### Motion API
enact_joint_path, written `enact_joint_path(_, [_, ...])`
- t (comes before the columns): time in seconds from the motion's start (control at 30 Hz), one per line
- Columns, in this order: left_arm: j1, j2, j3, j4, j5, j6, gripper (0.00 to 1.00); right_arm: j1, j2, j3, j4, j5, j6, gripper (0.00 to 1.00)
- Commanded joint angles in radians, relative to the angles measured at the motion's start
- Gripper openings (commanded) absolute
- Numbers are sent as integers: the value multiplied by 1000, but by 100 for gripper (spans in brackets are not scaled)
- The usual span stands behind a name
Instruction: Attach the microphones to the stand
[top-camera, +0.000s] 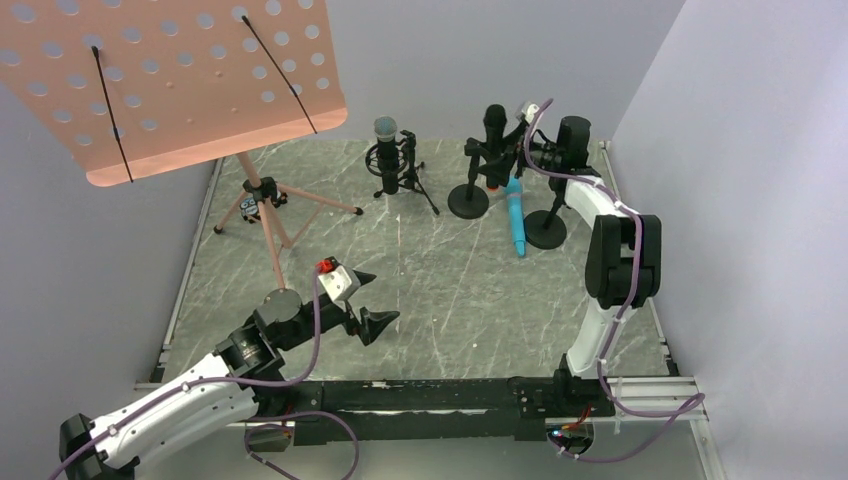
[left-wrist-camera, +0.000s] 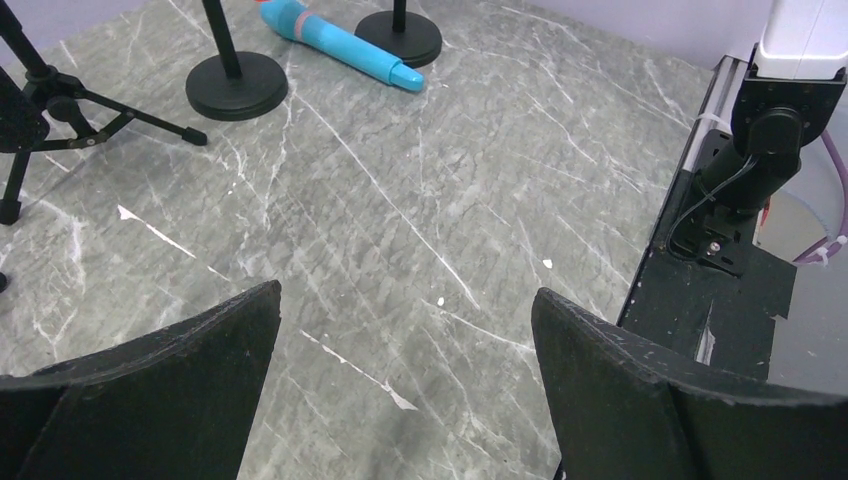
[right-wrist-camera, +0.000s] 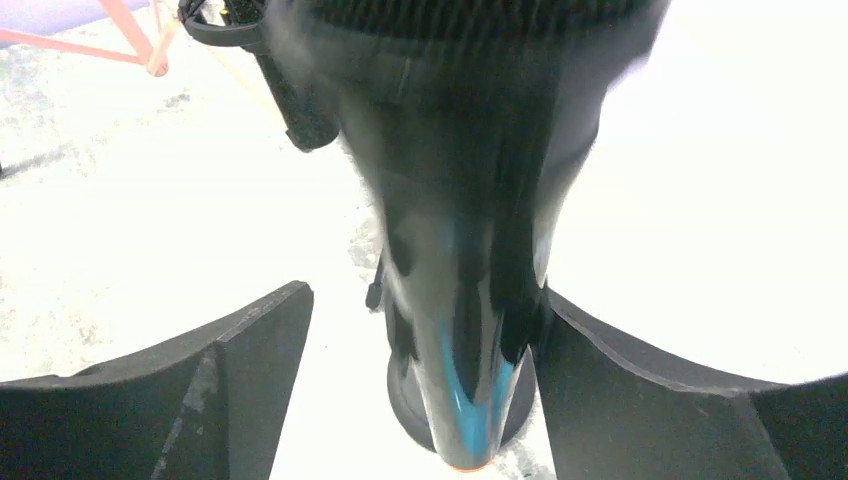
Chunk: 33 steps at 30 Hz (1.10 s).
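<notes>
The black microphone with the silver mesh head stands upright in a tripod stand at the back. The all-black microphone with the orange end sits in a round-based stand. My right gripper is open around it. In the right wrist view the microphone hangs between the jaws, against the right finger and clear of the left. The blue microphone lies flat on the table between the two round bases; it also shows in the left wrist view. My left gripper is open and empty, raised near the front.
A second round-based stand rises beside the right arm. A pink perforated music stand on tripod legs fills the back left. Grey walls close in the sides and back. A black rail runs along the near edge.
</notes>
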Motion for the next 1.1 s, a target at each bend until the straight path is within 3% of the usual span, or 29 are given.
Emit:
enact_joint_path(0.0, [-4, -31, 28, 51, 21, -22, 99, 1, -89, -14, 51, -9, 8, 86])
enact_joint_path(0.2, [-4, -95, 6, 30, 8, -57, 99, -55, -157, -32, 7, 29, 5, 97])
enact_joint_path(0.5, [-2, -72, 101, -68, -55, -97, 99, -88, -333, 25, -477, 77, -251, 100])
enact_joint_path(0.67, [32, 11, 227, -135, 0, -92, 99, -123, -513, -11, -588, 85, -165, 100])
enact_joint_path(0.87, [111, 152, 374, -384, -29, 120, 99, -290, -676, -124, -684, 101, -157, 100])
enact_joint_path(1.0, [112, 193, 378, -468, -13, 233, 99, -462, -653, -120, -889, -81, -363, 100])
enact_joint_path(1.07, [113, 185, 347, -441, 20, 240, 99, -482, -616, -93, -1027, -42, -528, 100])
